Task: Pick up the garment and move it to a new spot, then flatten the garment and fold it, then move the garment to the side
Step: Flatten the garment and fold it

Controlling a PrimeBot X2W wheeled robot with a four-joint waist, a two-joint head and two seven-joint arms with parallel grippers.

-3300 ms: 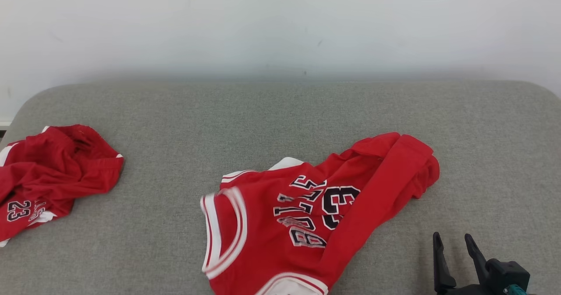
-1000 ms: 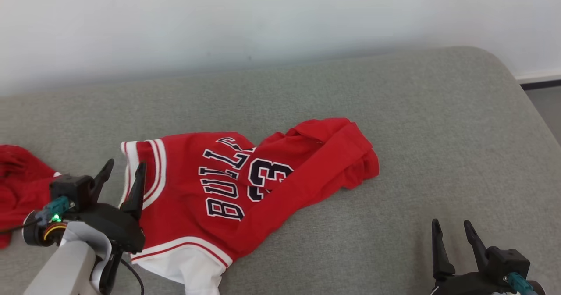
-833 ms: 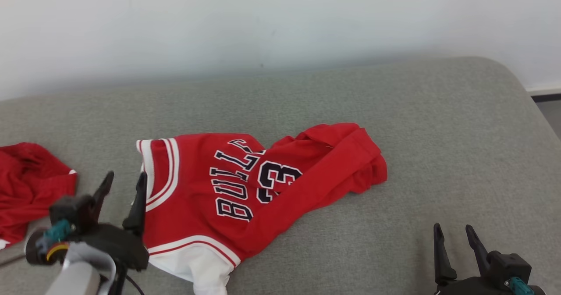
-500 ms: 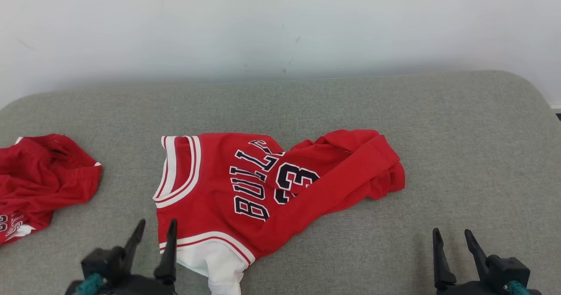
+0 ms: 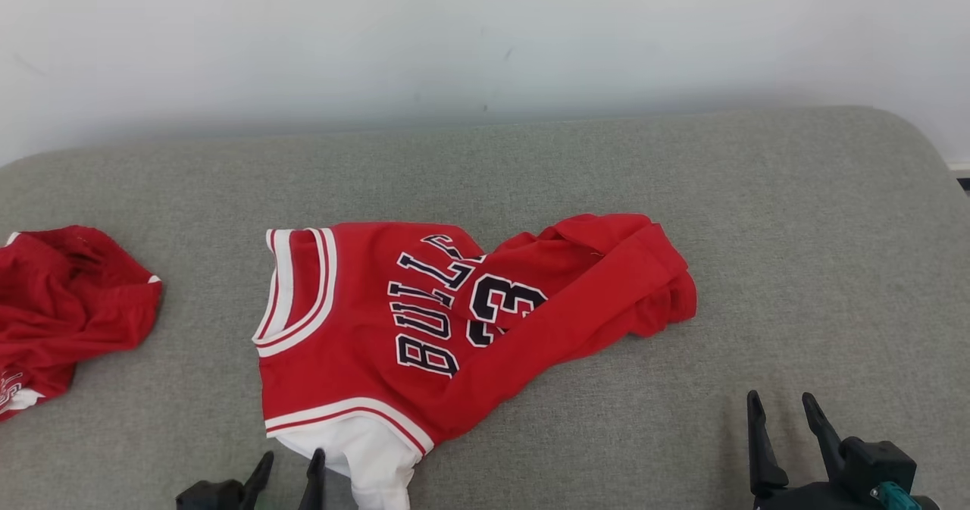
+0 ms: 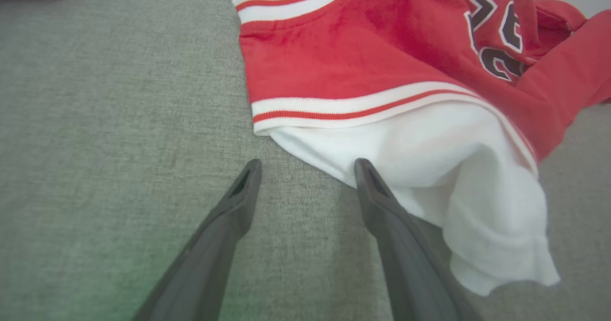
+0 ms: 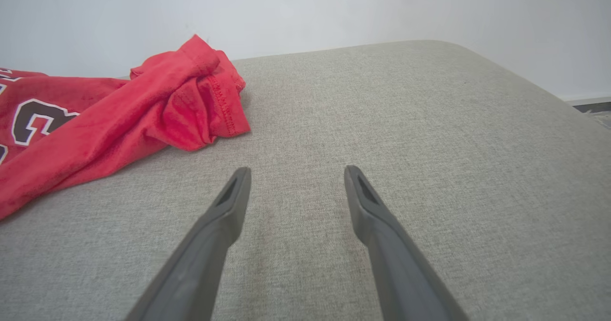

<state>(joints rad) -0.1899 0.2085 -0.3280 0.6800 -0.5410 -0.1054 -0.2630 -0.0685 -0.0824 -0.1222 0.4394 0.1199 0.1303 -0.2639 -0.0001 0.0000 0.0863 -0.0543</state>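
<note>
Drawn back from the collar, the left gripper (image 5: 292, 458) now sits low at the near edge, jaws wide and empty, one fingertip beside the white flap (image 6: 444, 168) of the jersey (image 5: 364, 328). The right gripper (image 5: 780, 400), also wide and empty, hovers over bare cushion (image 5: 796, 229). The jersey lies mid-cushion, its long axis near-left to far-right, with the collar leftward and the hem bunched far right. A second red garment (image 5: 68, 298) lies well apart — far left.

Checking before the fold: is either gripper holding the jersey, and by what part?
Nothing is held: the jersey lies free, and left gripper and right gripper have open, empty jaws.
</note>
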